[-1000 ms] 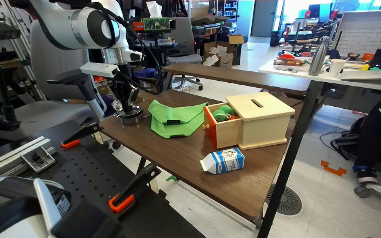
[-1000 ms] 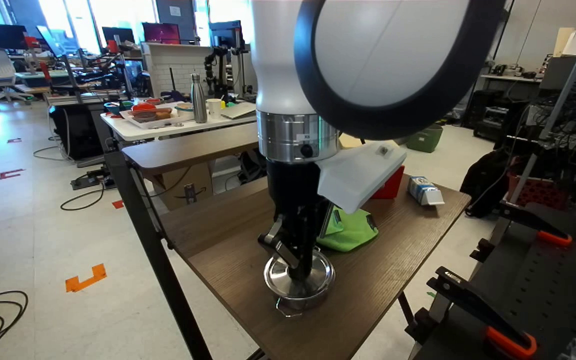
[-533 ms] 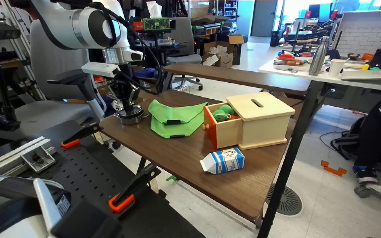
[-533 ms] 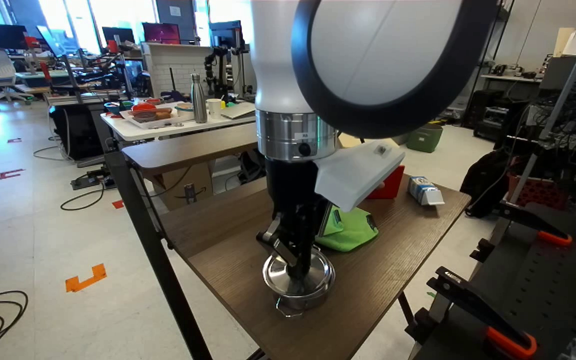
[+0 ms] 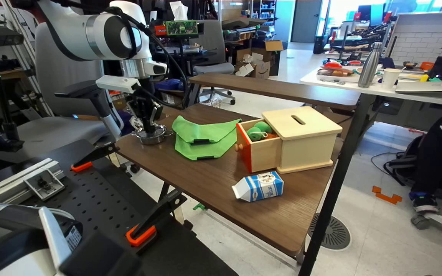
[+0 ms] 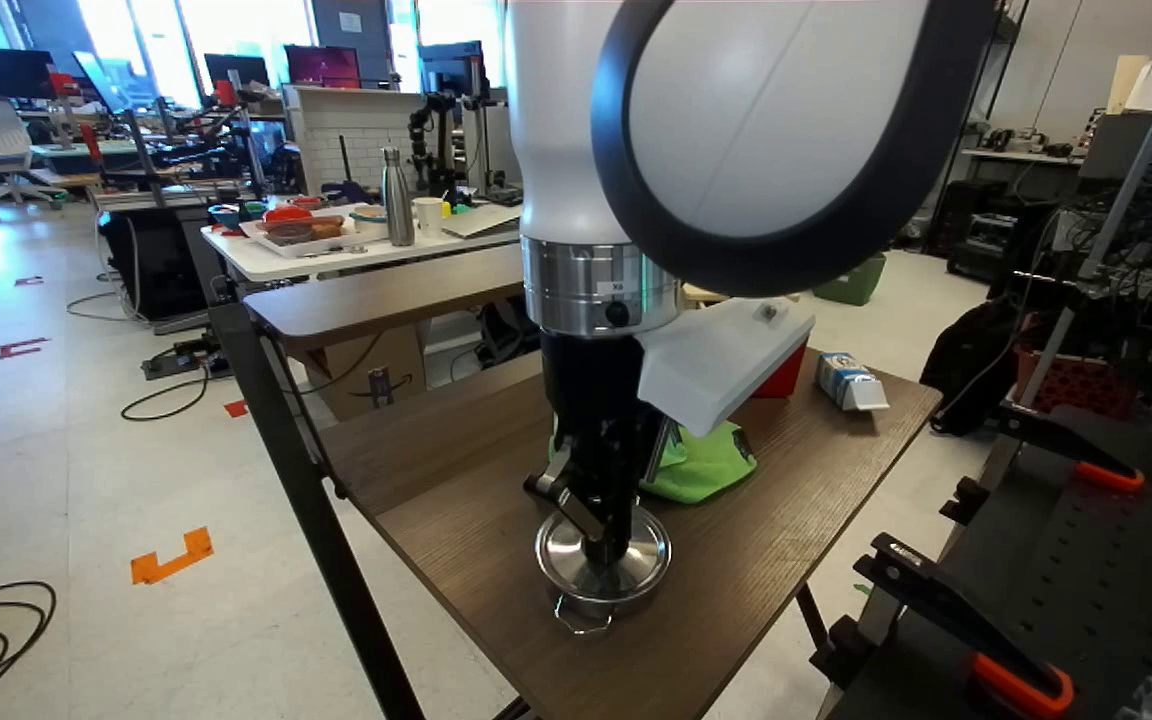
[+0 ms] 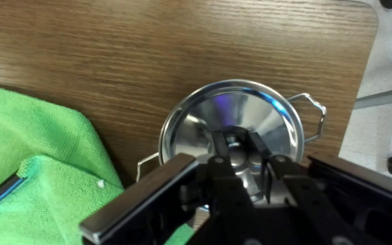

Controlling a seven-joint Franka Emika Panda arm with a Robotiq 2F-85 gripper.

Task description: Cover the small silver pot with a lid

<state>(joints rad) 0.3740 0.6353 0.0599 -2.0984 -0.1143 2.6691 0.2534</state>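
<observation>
The small silver pot (image 5: 152, 141) stands on the brown table near its corner, with its wire handles out to the sides. It also shows in an exterior view (image 6: 624, 604), and its handle in the wrist view (image 7: 322, 114). A shiny round metal lid (image 7: 264, 114) lies over the pot's mouth, looking level and roughly centred; it also shows in an exterior view (image 6: 562, 560). My gripper (image 7: 235, 135) points straight down with its fingers closed around the lid's knob. The gripper shows in both exterior views (image 5: 150, 130) (image 6: 608, 548). The pot's inside is hidden.
A green cloth (image 5: 205, 138) lies beside the pot, close to it in the wrist view (image 7: 46, 136). A wooden box (image 5: 305, 142) with an open red-fronted drawer and a milk carton (image 5: 259, 186) stand farther along the table. The table edge (image 7: 362, 78) is close to the pot.
My gripper has moved down a little with the lid. The lid, slightly raised and tilted before, now lies lower and flatter on the pot. The pot, cloth and box have not moved.
</observation>
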